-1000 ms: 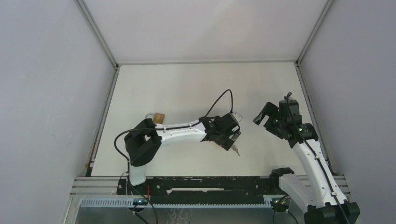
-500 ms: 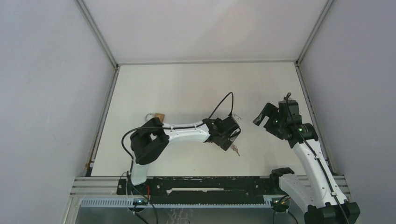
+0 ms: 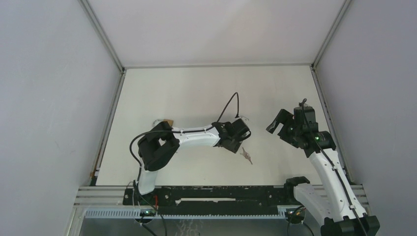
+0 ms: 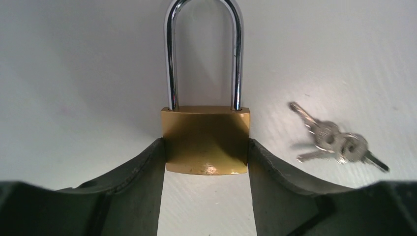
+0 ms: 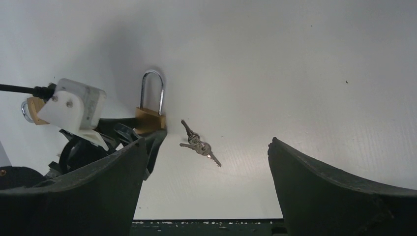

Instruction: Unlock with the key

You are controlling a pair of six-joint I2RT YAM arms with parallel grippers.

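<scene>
Item: brass padlock with a long steel shackle (image 4: 205, 129). Clamped by its body between the left gripper's (image 4: 206, 147) fingers, with the shackle pointing straight ahead.

Item: small bunch of silver keys (image 5: 199, 146). Flat on the white table (image 3: 196, 93), just right of that gripper and lying slantwise.

Right gripper (image 3: 276, 122): spread wide and empty. The keys are dead ahead of it, and it is the free arm to fetch them.

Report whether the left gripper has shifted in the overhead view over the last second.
Yes. The left gripper, jaws at the brass padlock, has slid slightly left.
</scene>
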